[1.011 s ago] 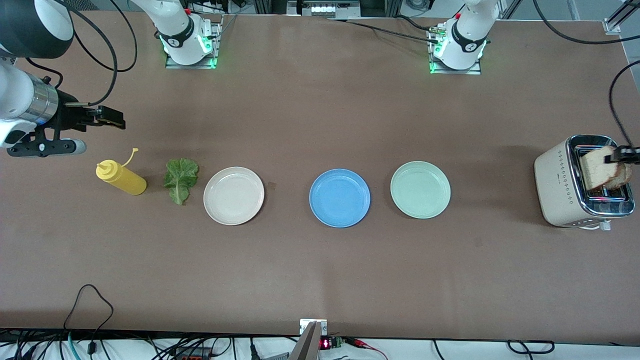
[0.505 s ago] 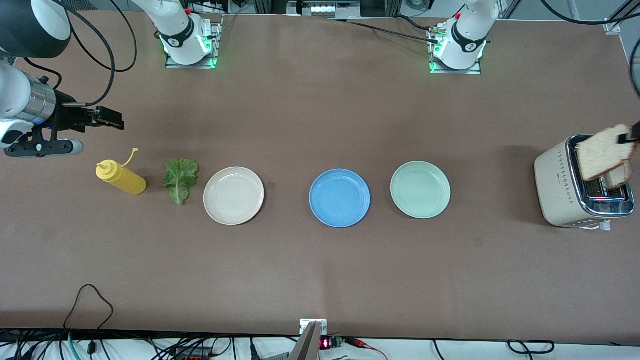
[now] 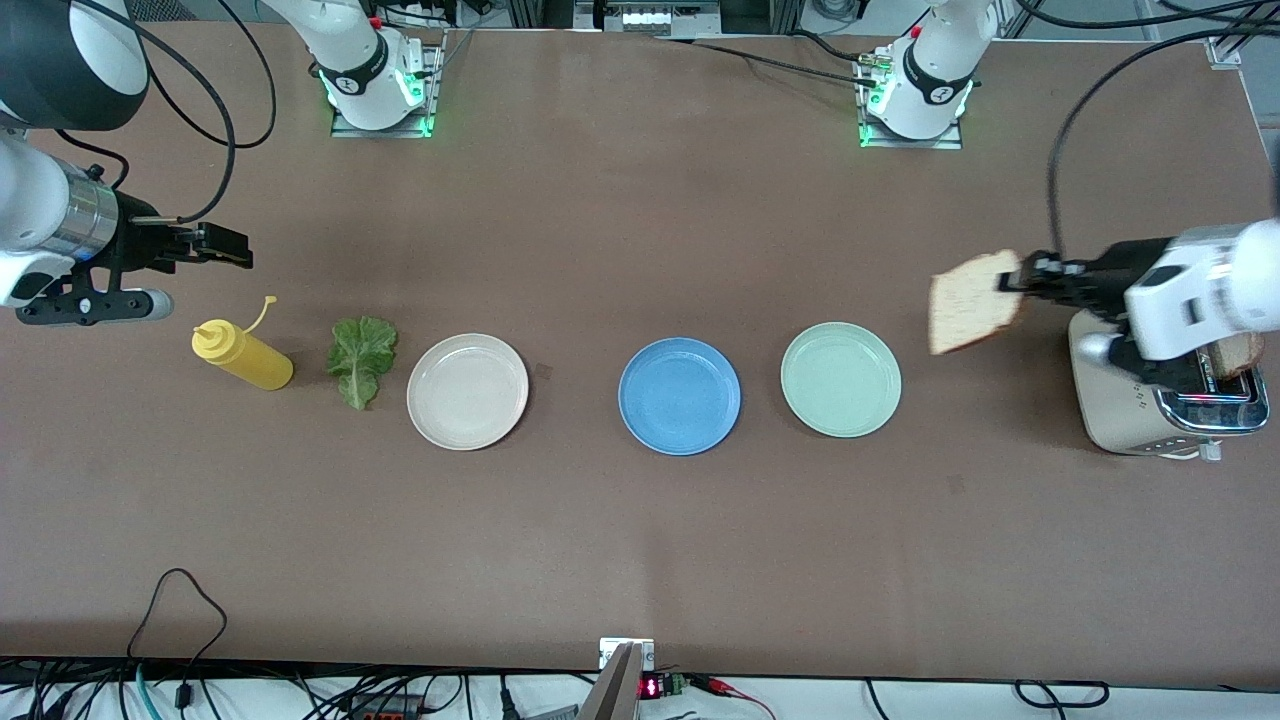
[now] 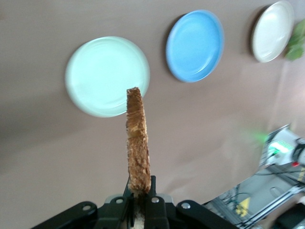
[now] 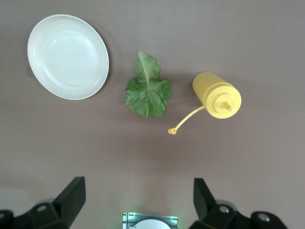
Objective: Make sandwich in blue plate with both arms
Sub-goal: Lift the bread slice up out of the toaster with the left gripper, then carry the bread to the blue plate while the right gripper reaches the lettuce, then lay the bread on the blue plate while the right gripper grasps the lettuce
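My left gripper (image 3: 1022, 281) (image 4: 141, 191) is shut on one edge of a tan bread slice (image 3: 972, 302) (image 4: 137, 143), which hangs in the air over the table between the toaster and the pale green plate. A second slice (image 3: 1241, 352) sticks out of the toaster (image 3: 1130, 410). The blue plate (image 3: 679, 396) (image 4: 195, 45) sits bare at mid-table. A lettuce leaf (image 3: 361, 360) (image 5: 147, 90) lies toward the right arm's end. My right gripper (image 3: 228, 246) (image 5: 138, 195) hovers open and holds nothing, above the table beside the yellow bottle.
A pale green plate (image 3: 840, 379) (image 4: 107, 76) lies between the blue plate and the toaster. A beige-white plate (image 3: 467, 391) (image 5: 68, 56) sits beside the lettuce. A yellow squeeze bottle (image 3: 243, 357) (image 5: 217, 94) stands upright toward the right arm's end.
The left gripper lifted the bread slice out of the toaster and carried it toward the pale green plate. The right arm has barely moved.
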